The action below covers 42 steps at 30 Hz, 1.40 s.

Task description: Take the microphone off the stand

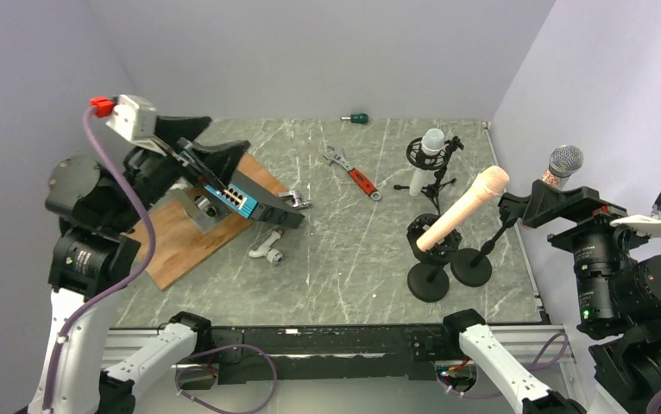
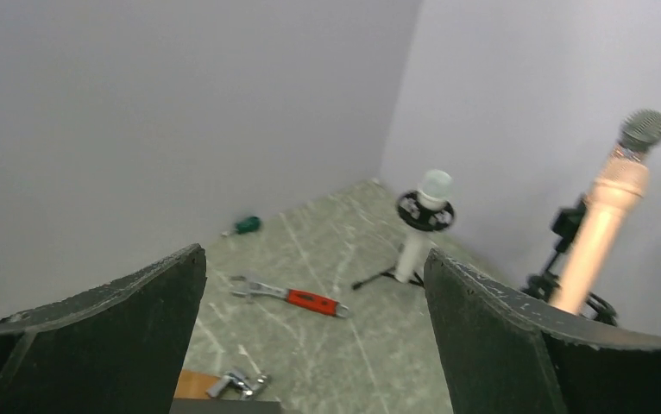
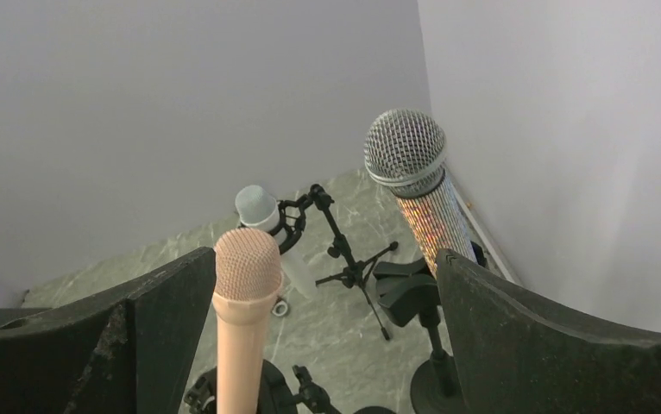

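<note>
Three microphones stand at the right of the table. A pink microphone (image 1: pixel 463 211) leans in a black stand with a round base (image 1: pixel 428 281). A sparkly microphone with a silver grille (image 1: pixel 564 163) sits in a clip stand (image 1: pixel 471 267). A white microphone (image 1: pixel 431 142) hangs in a shock mount on a tripod further back. My right gripper (image 1: pixel 525 200) is open and empty, raised just in front of the sparkly microphone. In the right wrist view (image 3: pixel 324 259) the pink microphone (image 3: pixel 245 285) is by the left finger and the sparkly one (image 3: pixel 413 172) by the right finger. My left gripper (image 1: pixel 223 164) is open and empty, high over the left side.
A wooden board (image 1: pixel 198 231) with a black device with blue ports (image 1: pixel 241 200) lies at the left. A red-handled wrench (image 1: pixel 357 178), a green screwdriver (image 1: pixel 358 117) and a metal fitting (image 1: pixel 268 251) lie on the marble top. Walls close in at the back and right.
</note>
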Motion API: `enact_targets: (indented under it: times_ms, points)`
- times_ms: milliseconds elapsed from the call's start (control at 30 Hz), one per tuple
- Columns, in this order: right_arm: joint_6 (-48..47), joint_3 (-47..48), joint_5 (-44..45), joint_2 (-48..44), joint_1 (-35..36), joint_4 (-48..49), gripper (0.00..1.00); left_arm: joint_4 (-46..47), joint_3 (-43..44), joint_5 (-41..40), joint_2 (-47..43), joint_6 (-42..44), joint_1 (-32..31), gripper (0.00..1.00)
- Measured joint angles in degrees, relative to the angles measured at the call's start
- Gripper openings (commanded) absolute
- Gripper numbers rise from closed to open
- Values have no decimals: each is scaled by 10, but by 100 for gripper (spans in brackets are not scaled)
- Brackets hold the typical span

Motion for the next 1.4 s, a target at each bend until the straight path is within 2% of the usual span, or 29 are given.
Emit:
enact_targets:
  times_ms: [267, 533, 667, 833, 1000, 1233, 1400]
  points:
    - [-3, -53, -33, -73, 0, -5, 100, 45, -66, 25, 31, -17, -113, 99]
    - [3, -77, -71, -96, 0, -6, 100, 82, -70, 12, 101, -11, -277, 99]
    - [7, -83, -85, -101, 0, -7, 100, 94, -50, -7, 157, -2, -354, 99]
    - [8, -84, -93, -123, 0, -3, 100, 93, 15, -32, 257, 16, -439, 99]
    - [7, -81, -102, -136, 0, -2, 100, 87, 98, -44, 356, 18, -478, 99]
    - [4, -81, -123, -137, 0, -3, 100, 63, 223, -29, 492, 15, -488, 99]
    - [2, -81, -130, -145, 0, -3, 100, 54, 246, -13, 542, 10, -489, 95]
